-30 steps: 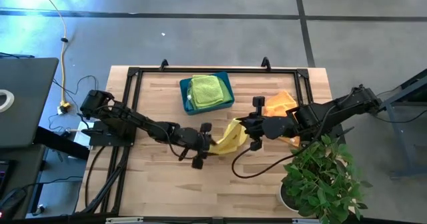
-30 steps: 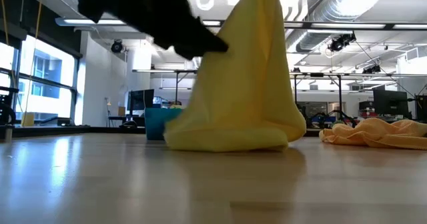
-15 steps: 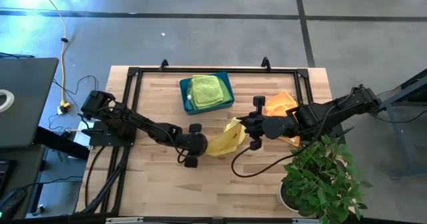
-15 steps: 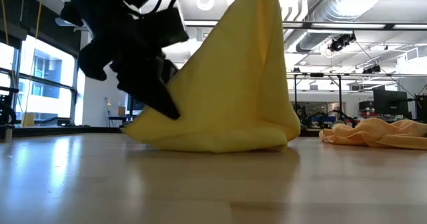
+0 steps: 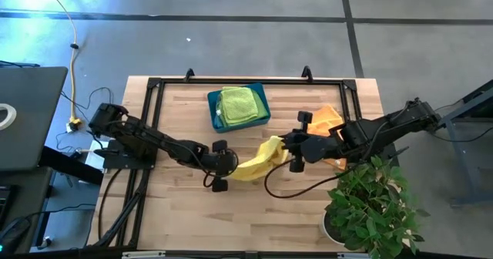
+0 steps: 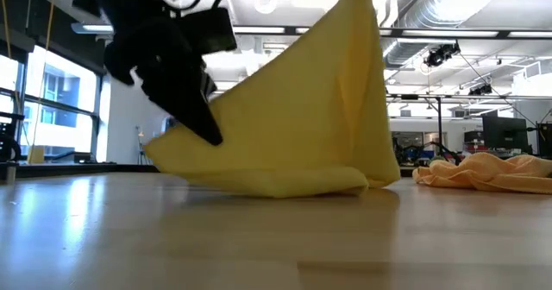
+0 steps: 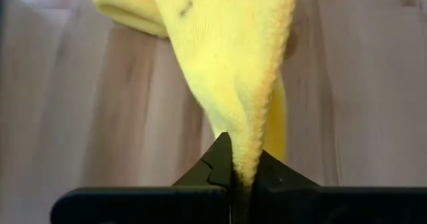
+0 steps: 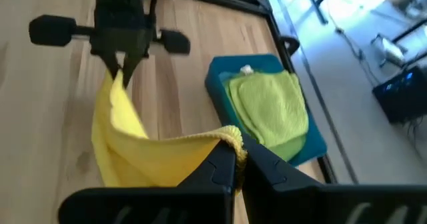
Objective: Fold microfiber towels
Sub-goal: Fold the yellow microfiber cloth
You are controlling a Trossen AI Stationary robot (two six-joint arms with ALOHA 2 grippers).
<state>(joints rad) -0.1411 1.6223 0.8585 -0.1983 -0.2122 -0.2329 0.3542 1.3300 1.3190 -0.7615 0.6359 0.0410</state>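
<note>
Seen from above, the table (image 5: 185, 220) fills the middle of the frame. Dead center, one towel (image 5: 258, 159) is strung between the left gripper (image 5: 229, 166) on its left end and the right gripper (image 5: 286, 145) on its right end, its lower edge resting on the tabletop. Another towel (image 5: 326, 119) lies crumpled just right of that, partly under the right arm. A bin (image 5: 262, 105) sits top center with a folded towel (image 5: 238, 103) inside. A potted plant (image 5: 370, 201) occupies the lower right corner.
</note>
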